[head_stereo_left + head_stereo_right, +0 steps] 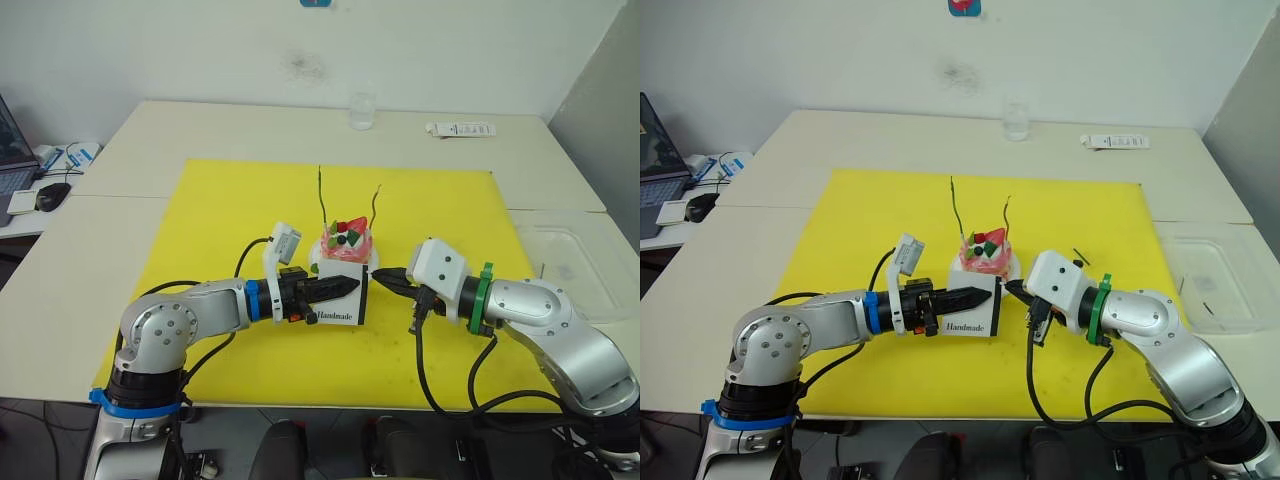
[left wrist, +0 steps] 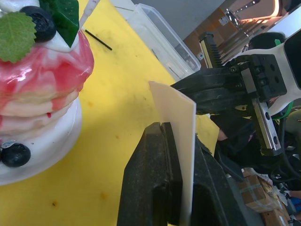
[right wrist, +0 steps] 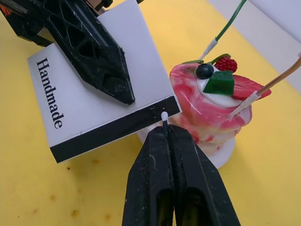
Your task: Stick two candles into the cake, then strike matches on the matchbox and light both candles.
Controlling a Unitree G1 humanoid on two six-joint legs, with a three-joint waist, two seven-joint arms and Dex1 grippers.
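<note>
On the yellow mat, near its front-centre, the cake sits on its small white plate with both candles stuck in — each stands roughly upright, long axis vertical, slightly wavy, the robot's-left one taller.

Left gripper is clenched on the matchbox, just in front of the cake. Box is held on edge: its broad white "Handmade" face looks toward the robot, and its black striking strip runs along the end nearest the right gripper. In the left wrist view the box shows edge-on as a thin white panel pinched between the black fingers.

Right gripper is closed on a match. Match long axis runs in line with the fingers, pale head pointing toward the matchbox — head is at, or just touching, the striking strip; contact cannot be confirmed.

A second match lies flat on the mat, to the right of the cake. A clear plastic tray rests off the mat's right edge, and a glass stands on the table at the back.
</note>
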